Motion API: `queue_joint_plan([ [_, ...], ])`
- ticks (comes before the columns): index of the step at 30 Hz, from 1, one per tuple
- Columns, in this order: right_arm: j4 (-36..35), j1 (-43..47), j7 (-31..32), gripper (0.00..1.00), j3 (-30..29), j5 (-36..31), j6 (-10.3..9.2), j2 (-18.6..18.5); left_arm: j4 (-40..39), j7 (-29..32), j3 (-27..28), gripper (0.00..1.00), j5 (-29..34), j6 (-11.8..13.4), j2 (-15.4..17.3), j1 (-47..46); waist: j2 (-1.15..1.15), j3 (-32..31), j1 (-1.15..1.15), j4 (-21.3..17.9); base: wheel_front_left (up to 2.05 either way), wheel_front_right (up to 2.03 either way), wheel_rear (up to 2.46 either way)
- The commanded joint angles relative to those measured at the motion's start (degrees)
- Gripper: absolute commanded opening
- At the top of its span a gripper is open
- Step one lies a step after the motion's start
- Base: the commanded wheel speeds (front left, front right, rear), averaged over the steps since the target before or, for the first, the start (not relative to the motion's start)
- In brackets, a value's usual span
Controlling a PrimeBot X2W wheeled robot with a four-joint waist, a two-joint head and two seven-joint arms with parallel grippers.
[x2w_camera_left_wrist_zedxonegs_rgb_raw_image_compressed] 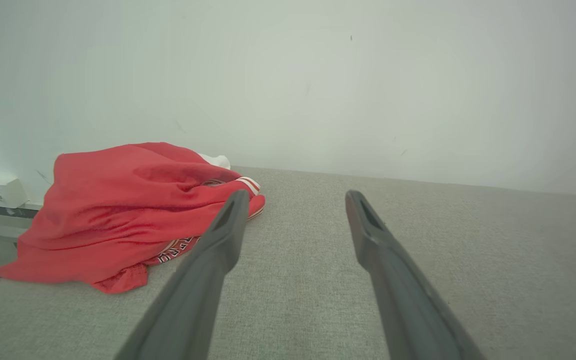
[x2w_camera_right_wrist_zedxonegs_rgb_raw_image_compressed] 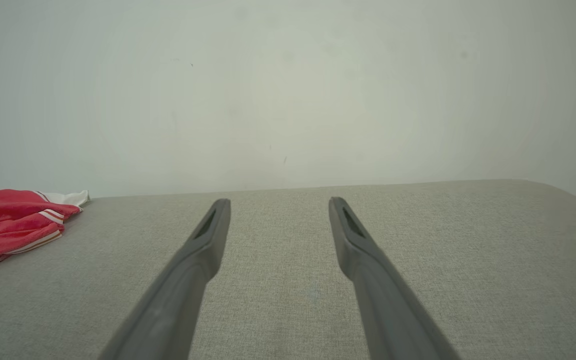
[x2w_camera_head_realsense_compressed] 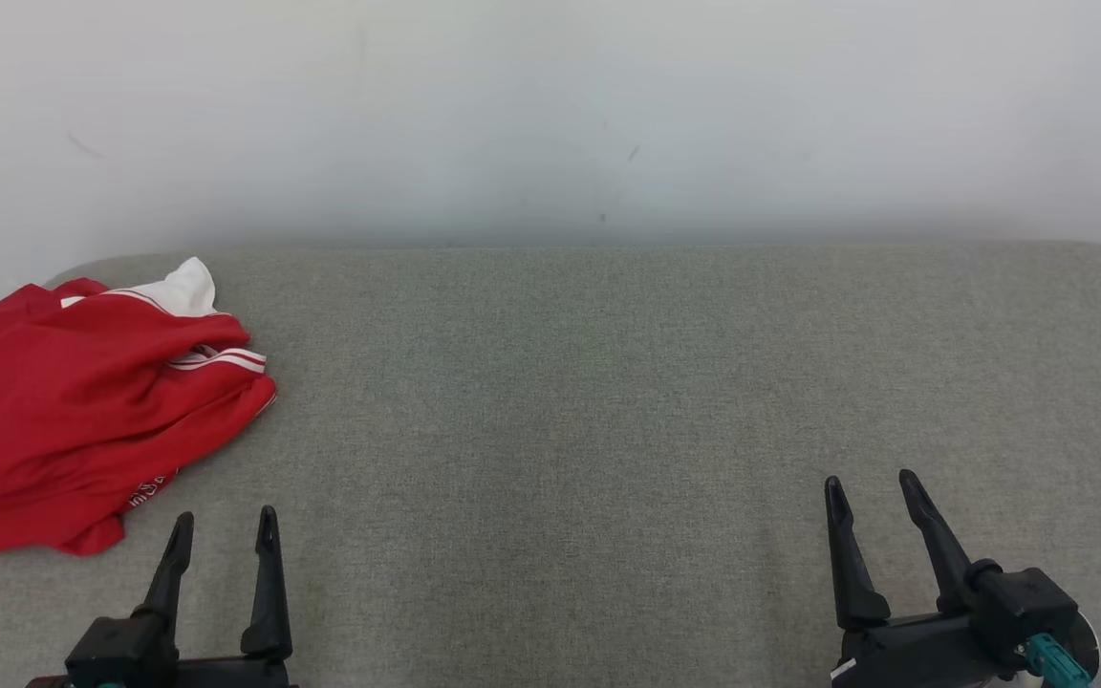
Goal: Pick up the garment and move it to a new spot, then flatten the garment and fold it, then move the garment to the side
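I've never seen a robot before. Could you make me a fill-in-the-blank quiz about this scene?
1. The crumpled garment is mostly ____ with white trim.
2. It lies on the robot's ____ side of the grey surface.
3. The left hand and the right hand both stand ____, holding nothing.
Missing words: red; left; open.

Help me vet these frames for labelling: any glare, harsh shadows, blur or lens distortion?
Head view: soft, even light, no glare, and the crumpled red garment with white trim is sharp. Left wrist view: the left gripper's dark fingers near the lens look soft. Right wrist view: the right gripper's fingers are equally soft, with flat, shadowless light on the grey fabric tabletop.
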Motion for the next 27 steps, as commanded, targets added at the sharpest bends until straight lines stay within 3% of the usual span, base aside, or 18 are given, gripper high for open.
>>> queue_joint_plan([
  [1, -0.4, 0.2, -0.7, 1.00, 0.2, -1.5, 0.17, -0.2, -0.1, -0.7, -0.1, 1.00, 1.4, 0.1, 0.4, 0.1, 0.00, 0.0, 0.00, 0.0, 0.00, 0.00, 0.00],
  [11, -0.8, 0.3, -1.7, 1.00, 0.1, -5.4, 0.19, -0.2, 0.8, -1.7, 0.9, 1.00, 3.2, -0.4, 0.2, 0.0, 0.00, -0.5, 0.00, 0.0, 0.00, 0.00, 0.00],
  [21, -0.1, 0.9, -2.7, 1.00, -0.6, -3.5, 0.20, -0.2, 1.2, -2.6, 1.6, 1.00, 3.9, -1.4, -0.3, 0.6, 0.00, -0.8, 0.00, 0.0, 0.00, 0.00, 0.00],
  [27, 0.9, 0.8, -2.5, 1.00, -0.6, -1.5, 0.20, -0.2, 1.6, -2.5, 2.2, 1.00, 0.6, -2.7, -0.9, 0.7, 0.00, -0.9, 0.00, 0.0, 0.00, 0.00, 0.00],
])
